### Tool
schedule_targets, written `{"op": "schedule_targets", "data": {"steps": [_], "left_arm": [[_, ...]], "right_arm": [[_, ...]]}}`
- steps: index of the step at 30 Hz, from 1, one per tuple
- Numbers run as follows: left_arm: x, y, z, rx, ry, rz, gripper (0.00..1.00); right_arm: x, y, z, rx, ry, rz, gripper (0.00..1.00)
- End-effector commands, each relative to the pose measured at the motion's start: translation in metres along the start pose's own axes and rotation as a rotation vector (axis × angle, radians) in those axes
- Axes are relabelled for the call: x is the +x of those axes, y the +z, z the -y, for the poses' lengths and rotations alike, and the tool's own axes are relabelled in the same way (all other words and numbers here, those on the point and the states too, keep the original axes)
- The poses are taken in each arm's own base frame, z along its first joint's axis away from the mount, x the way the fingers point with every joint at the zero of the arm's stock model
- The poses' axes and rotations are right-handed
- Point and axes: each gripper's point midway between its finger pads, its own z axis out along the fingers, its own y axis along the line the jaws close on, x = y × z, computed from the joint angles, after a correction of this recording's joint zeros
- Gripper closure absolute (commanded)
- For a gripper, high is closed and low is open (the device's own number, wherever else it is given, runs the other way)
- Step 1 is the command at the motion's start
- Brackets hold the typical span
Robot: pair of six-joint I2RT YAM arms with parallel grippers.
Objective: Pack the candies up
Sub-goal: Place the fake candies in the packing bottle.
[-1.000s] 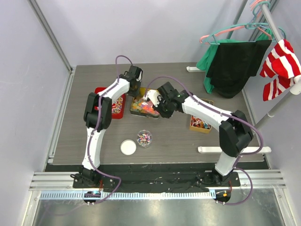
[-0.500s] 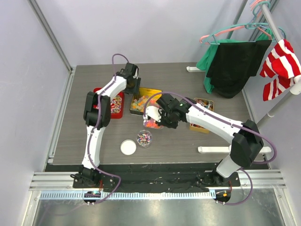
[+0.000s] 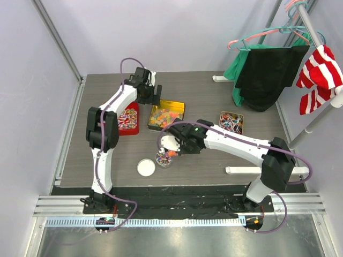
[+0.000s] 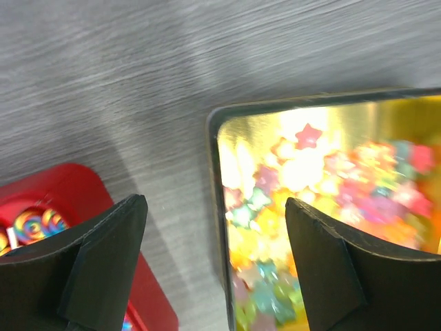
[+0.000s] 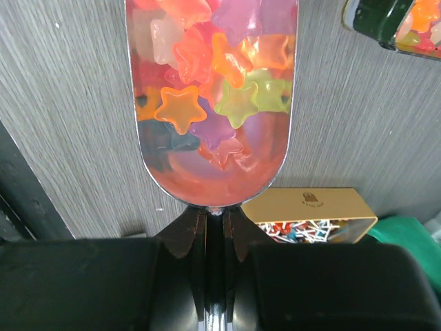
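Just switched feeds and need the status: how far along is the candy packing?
Done: the jar looks part-filled, lid off beside it. In hand: the right gripper grips a scoop full of star gummies at the jar. Left: tip them in, lid on. Left gripper open, empty.

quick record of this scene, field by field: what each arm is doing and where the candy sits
left end effector: open, empty, above the gap between red tin and gold tin
right end effector: shut on the scoop handle
scoop: full of star candies, at the small jar
small jar: open, partly filled, white lid beside it
gold tin: star candies
red tin: wrapped candies
tan cardboard box: lollipops, at the right, no arm near
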Motion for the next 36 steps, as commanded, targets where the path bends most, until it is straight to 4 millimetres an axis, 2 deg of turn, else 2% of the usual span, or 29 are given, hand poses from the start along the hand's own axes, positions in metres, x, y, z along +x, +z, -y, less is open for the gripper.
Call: {"op": "schedule_targets", "data": {"steps": [1,5,9,17,23,36], "left_arm": [[-0.030,-0.045,0.015,0.087,0.034,0.109,0.14],[-0.032,-0.060,0.010,0.095,0.036,0.114,0.12],[-0.033,-0.076,-0.002,0.090,0.026,0.128,0.12],[-0.020,-0.106,-0.023,0.081,0.019,0.143,0.12],[-0.009,-0.113,-0.038,0.064,0.004,0.136,0.12],[-0.003,-0.116,-0.039,0.092,-0.014,0.133,0.12]], "right_arm": [[-0.004,-0.015,0.013,0.065,-0.056,-0.053,0.99],[-0.001,-0.012,0.012,0.087,-0.102,-0.114,0.99],[-0.001,-0.013,0.014,0.102,-0.148,-0.139,0.99],[0.000,-0.022,0.016,0.096,-0.208,-0.157,0.99],[0.002,-0.023,0.013,0.079,-0.261,-0.205,0.99],[-0.005,-0.029,0.017,0.110,-0.339,-0.288,0.99]]}}
